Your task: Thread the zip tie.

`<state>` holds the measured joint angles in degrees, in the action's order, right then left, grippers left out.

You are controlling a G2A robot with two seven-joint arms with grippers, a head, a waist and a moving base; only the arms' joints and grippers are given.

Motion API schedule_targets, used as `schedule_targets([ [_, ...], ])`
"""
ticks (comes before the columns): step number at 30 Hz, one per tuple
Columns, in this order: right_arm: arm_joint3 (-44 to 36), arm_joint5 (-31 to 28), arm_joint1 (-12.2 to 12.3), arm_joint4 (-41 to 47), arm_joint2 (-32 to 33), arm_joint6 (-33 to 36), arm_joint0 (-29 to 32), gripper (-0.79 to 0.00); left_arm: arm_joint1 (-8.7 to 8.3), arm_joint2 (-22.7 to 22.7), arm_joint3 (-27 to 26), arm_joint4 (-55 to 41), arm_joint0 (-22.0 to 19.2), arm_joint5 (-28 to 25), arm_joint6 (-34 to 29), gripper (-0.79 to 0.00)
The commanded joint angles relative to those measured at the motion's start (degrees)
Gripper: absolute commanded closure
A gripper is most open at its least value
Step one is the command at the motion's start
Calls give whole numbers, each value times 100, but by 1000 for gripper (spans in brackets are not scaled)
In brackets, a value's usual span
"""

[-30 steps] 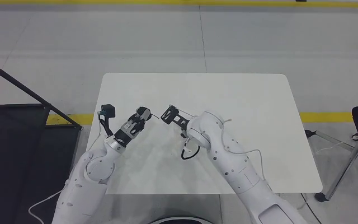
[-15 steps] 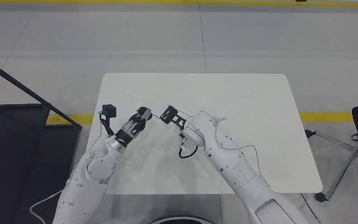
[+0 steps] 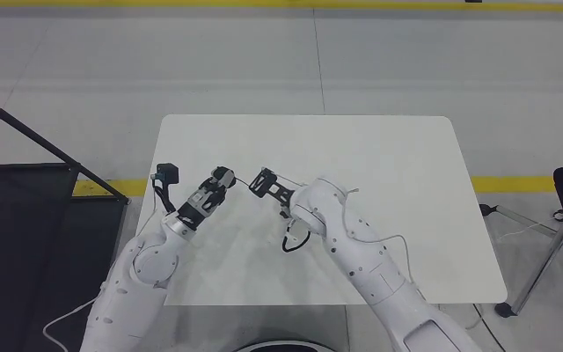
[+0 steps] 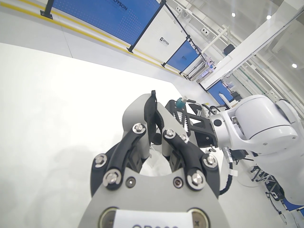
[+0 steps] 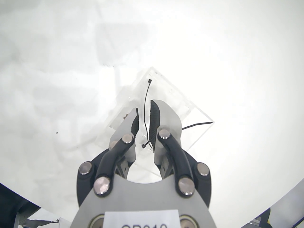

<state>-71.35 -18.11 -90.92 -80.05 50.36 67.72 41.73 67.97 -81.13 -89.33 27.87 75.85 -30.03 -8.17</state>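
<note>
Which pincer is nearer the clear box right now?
Right. The right pincer is directly over the clear box; the left pincer is beside the right one, off to one side.

Top camera overlooks the table [image 3: 396, 176]; wrist cameras, close behind left claw [image 4: 155, 110] and right claw [image 5: 144, 110], share it.

Industrial hall, shown by blue partition panels [image 4: 99, 5] and yellow floor lines [image 3: 519, 184].

Over the table [image 3: 396, 176], the left gripper [image 3: 225, 174] closely faces the right gripper [image 3: 286, 201].
</note>
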Motion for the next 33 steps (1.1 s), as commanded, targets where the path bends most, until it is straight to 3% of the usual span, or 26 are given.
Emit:
schedule_targets([
  [1, 14, -20, 4, 17, 12, 12, 9, -160, 4, 21, 1, 11, -2, 7, 7, 0],
  [25, 573, -84, -68, 300, -54, -68, -261, -203, 13, 78, 10, 58, -19, 29, 35, 0],
  [33, 732, -99, -90, 374, -80, -73, -351, -163, 16, 96, 27, 60, -39, 33, 32, 0],
])
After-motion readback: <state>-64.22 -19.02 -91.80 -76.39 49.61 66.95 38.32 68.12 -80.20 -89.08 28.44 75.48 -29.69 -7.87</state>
